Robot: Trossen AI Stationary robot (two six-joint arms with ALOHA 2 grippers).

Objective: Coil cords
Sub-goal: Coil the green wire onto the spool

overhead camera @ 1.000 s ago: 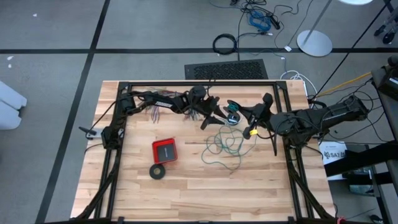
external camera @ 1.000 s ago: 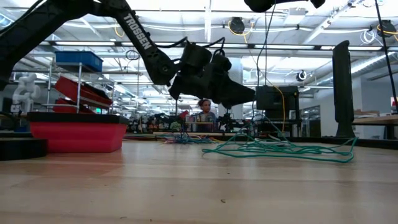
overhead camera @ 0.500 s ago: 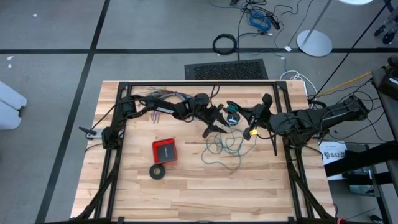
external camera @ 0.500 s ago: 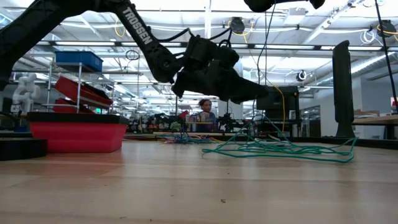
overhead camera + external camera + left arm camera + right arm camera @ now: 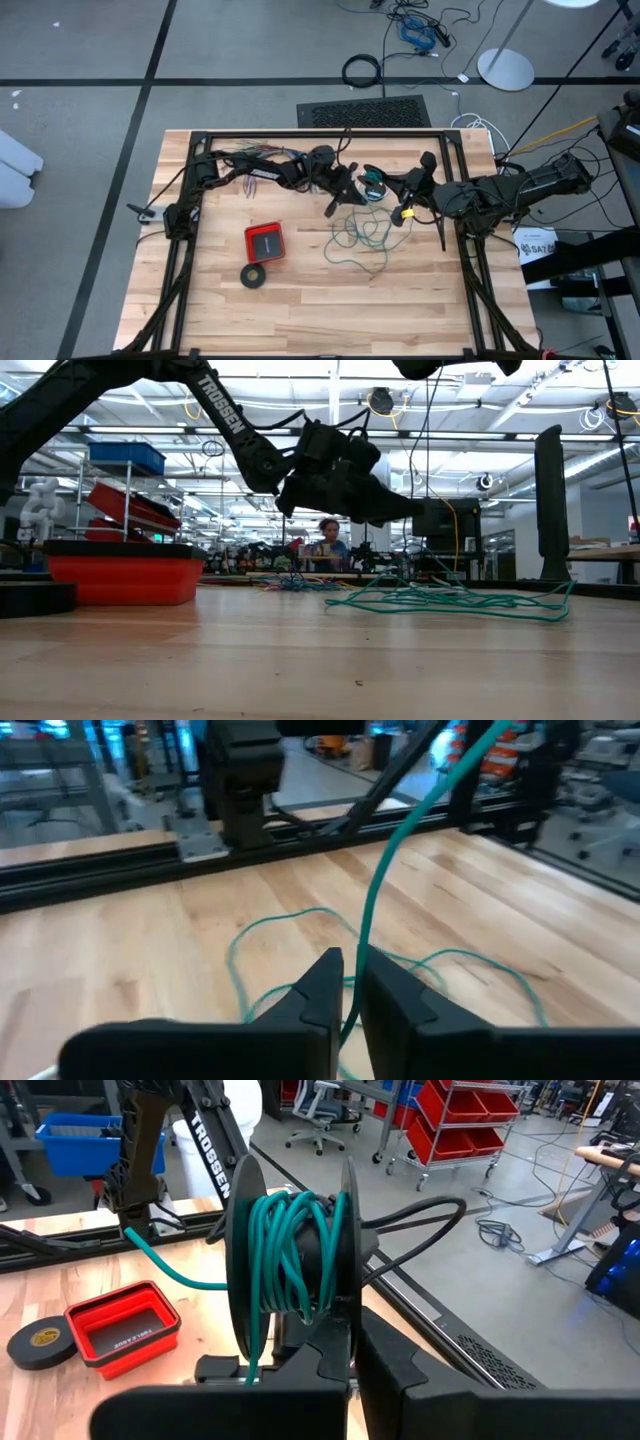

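The left gripper [image 5: 345, 995] pinches the teal-green wire [image 5: 395, 890] between nearly closed fingers; the right gripper [image 5: 350, 1370], shut, holds a spool [image 5: 290, 1260] partly wound with it. Remaining slack lies tangled on the table [image 5: 420, 290]. Light, limp and springy, the wire is probably best held near the spool.

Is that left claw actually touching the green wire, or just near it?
Touching. In the left wrist view the left gripper has its two fingers closed on the teal-green wire, which runs up taut from between them with only a narrow gap visible.
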